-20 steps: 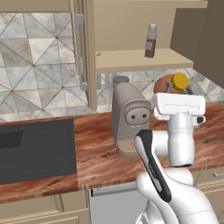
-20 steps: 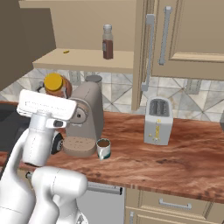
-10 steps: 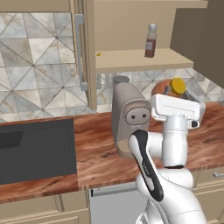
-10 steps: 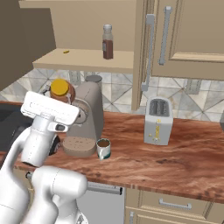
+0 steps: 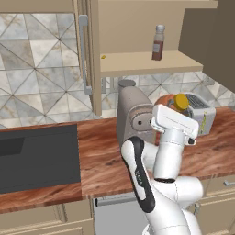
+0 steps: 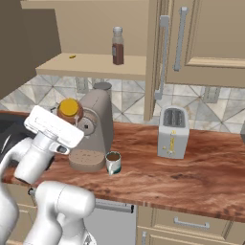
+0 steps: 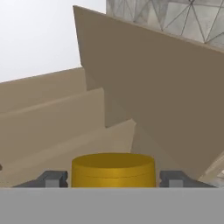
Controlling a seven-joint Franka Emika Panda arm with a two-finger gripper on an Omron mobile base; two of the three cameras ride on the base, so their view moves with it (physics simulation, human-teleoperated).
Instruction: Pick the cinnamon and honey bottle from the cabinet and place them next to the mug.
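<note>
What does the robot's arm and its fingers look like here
The arm is glossy white and rounded, with a black joint band at the elbow. Its hand is a flat white block. The fingers are small, blocky and dark grey.

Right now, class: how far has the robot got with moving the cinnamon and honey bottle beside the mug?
Done: the honey bottle is out of the cabinet. In hand: the pincer grips it, yellow lid between the fingertips, above the counter by the coffee machine. Left: set it next to the mug, then fetch the cinnamon, which stands on the shelf.
</note>
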